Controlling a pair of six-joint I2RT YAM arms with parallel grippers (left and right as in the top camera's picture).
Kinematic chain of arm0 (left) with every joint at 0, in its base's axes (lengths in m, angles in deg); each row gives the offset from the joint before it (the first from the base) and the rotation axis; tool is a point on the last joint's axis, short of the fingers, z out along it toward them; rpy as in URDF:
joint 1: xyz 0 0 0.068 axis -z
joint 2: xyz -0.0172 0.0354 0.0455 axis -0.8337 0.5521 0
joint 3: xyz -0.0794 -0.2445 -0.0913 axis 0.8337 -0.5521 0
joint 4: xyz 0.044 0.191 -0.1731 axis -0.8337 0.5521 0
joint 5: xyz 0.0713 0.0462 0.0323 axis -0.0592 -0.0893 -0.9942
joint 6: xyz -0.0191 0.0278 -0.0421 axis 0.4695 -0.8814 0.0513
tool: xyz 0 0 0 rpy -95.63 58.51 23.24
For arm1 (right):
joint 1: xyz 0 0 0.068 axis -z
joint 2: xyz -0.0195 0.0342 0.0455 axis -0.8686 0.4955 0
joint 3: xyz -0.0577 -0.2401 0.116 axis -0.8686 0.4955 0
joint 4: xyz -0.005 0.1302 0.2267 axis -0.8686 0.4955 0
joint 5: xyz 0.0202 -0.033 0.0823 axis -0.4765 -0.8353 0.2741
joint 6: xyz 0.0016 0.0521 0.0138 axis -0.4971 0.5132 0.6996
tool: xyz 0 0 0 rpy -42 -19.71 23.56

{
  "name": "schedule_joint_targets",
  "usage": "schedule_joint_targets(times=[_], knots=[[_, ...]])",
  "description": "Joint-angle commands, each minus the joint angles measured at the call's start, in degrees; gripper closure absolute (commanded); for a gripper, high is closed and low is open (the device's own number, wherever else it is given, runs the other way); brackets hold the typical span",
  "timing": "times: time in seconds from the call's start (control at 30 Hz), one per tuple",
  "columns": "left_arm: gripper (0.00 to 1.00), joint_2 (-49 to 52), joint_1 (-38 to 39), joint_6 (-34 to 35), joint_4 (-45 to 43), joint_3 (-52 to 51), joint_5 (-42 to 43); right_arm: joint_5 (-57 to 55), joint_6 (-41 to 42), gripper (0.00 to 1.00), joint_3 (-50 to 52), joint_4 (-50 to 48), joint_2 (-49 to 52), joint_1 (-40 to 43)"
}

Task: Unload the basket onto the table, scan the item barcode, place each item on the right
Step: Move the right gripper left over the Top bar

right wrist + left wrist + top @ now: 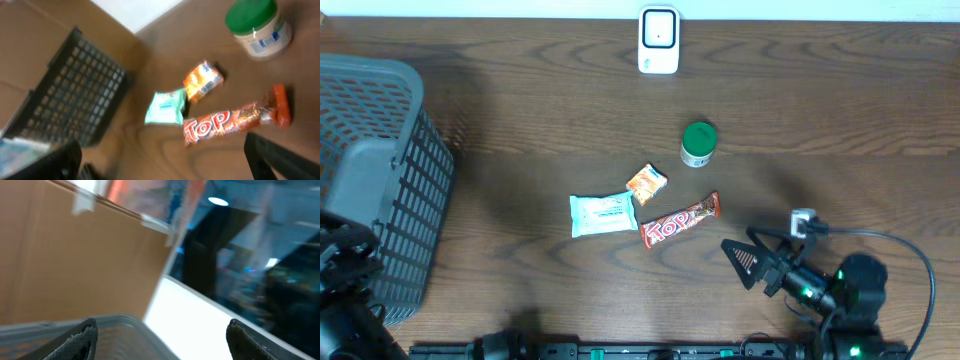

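Brown wood grain runs across the table [520, 90] where all the goods lie, none of them in our grasp. Our right gripper [160, 150] hovers low over the near right part of the table, its fingers [280, 160] spread wide with only bare wood between them. Just ahead of it, close but not touching, lies the red Top chocolate bar [680, 220], flat and slanted, printed side up. We see no barcode on it from any view.

At the bar's left end sits a mint-green and white packet [601, 214], just beside it. A small orange packet [646, 183] lies just beyond the two. A green-lidded jar [698, 145] stands upright farther back, near the bar's right end.

The white barcode scanner [658, 40] sits at the far edge of the table, well apart from the goods.

A grey mesh basket [380, 150] fills the left side. Our left gripper [161, 335] is by the basket's near corner, tilted up over its rim. Its fingers [82, 340] are well apart with nothing clasped. That view is blurred, showing mostly a brown cardboard wall beyond.
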Motion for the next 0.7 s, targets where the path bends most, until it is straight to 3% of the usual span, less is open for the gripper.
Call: schedule_joint_targets(times=[0.0, 0.07, 0.17, 0.4, 0.5, 0.67], knots=[[0.17, -1.0, -0.3, 4.2, -0.1, -0.1, 6.1, 3.8, -13.8, 0.01, -7.3, 6.5, 10.7, -0.1], [0.17, -1.7, -0.3, 4.2, 0.0, -0.1, 6.1, 9.6, -18.6, 0.01, -9.7, 8.4, 16.8, -0.1], [0.17, -3.3, -0.3, 4.2, 0.4, -0.1, 6.1, 16.2, -19.1, 0.01, -10.8, 9.7, 25.3, -0.1], [0.17, -8.4, -0.2, 4.2, 1.4, -0.2, 6.1, 6.8, -21.2, 0.01, -11.1, -2.2, 40.8, -0.1], [0.17, -9.9, -0.2, 4.2, 1.5, -0.2, 6.1, -1.7, -21.8, 0.01, -13.7, -2.4, 47.2, -0.1], [0.17, -11.1, -0.2, 4.2, 1.5, -0.2, 6.1, -6.1, -29.2, 0.01, -19.7, -2.4, 58.9, -0.1]])
